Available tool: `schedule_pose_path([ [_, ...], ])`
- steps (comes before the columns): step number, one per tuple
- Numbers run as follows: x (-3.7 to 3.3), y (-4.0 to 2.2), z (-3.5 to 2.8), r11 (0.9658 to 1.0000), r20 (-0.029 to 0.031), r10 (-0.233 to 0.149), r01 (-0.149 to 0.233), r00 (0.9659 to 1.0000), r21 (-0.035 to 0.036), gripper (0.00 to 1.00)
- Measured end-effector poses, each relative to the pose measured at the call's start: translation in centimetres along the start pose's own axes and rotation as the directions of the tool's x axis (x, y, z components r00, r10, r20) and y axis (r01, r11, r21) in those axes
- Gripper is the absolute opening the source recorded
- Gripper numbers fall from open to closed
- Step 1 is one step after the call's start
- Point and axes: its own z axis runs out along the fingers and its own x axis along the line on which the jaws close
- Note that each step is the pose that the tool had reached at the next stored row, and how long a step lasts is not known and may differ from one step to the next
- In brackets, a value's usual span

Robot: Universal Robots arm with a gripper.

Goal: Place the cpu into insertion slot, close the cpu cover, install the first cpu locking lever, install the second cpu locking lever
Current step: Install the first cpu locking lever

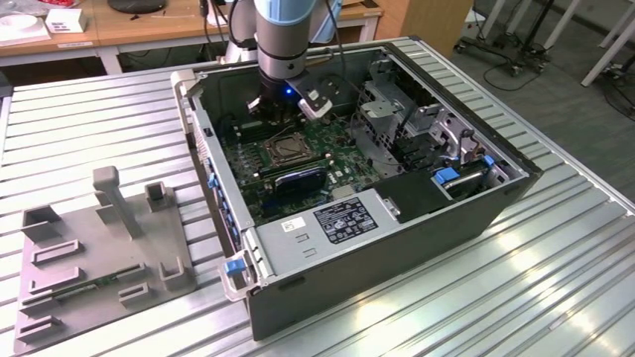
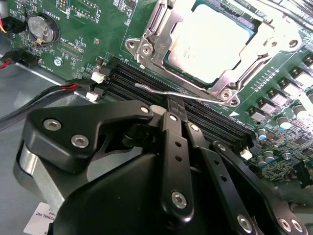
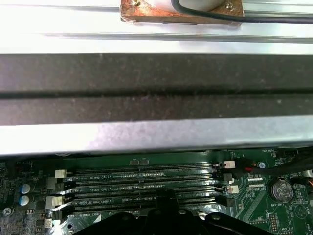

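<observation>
In the second wrist view the cpu (image 2: 210, 39) lies flat in the insertion slot (image 2: 143, 49), silvery top up. The cpu cover (image 2: 266, 41) is down over it, framing its edges. A thin wire locking lever (image 2: 195, 95) runs along the socket's side nearest the memory slots. My gripper (image 2: 175, 104) is shut, with its tips right at this lever; I cannot tell whether they touch it. In the exterior view the gripper (image 1: 276, 111) hangs inside the open computer case, just beyond the socket (image 1: 288, 149).
Long black memory slots (image 3: 146, 183) lie beside the socket, under the gripper. A coin battery (image 2: 40, 27) and red-black cables (image 2: 63, 88) sit nearby. The case wall (image 3: 156, 88) stands close behind the arm. A grey fixture plate (image 1: 100, 253) lies on the ribbed metal table at the exterior view's left.
</observation>
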Motion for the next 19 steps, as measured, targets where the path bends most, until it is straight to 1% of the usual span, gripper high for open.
schedule_pose_path([
  [2,0.00,0.02,-0.10,1.0000,-0.0002,0.000,0.000,1.0000,0.0003,0.11],
  [8,-0.09,0.26,-1.01,1.0000,0.0001,0.000,0.000,1.0000,-0.0001,0.11],
  [12,-0.12,0.35,-1.33,1.0000,0.0003,0.000,0.000,1.0000,-0.0004,0.11],
  [13,-0.13,0.38,-1.48,1.0000,0.0008,0.000,0.000,1.0000,-0.0014,0.11],
  [17,-0.13,0.41,-1.60,1.0000,0.0032,0.000,0.000,1.0000,-0.0082,0.11],
  [18,-0.12,0.41,-1.60,0.9999,0.0042,0.000,0.000,1.0000,-0.0117,0.11],
  [19,-0.10,0.41,-1.61,0.9998,0.0054,0.000,0.000,1.0000,-0.0187,0.11],
])
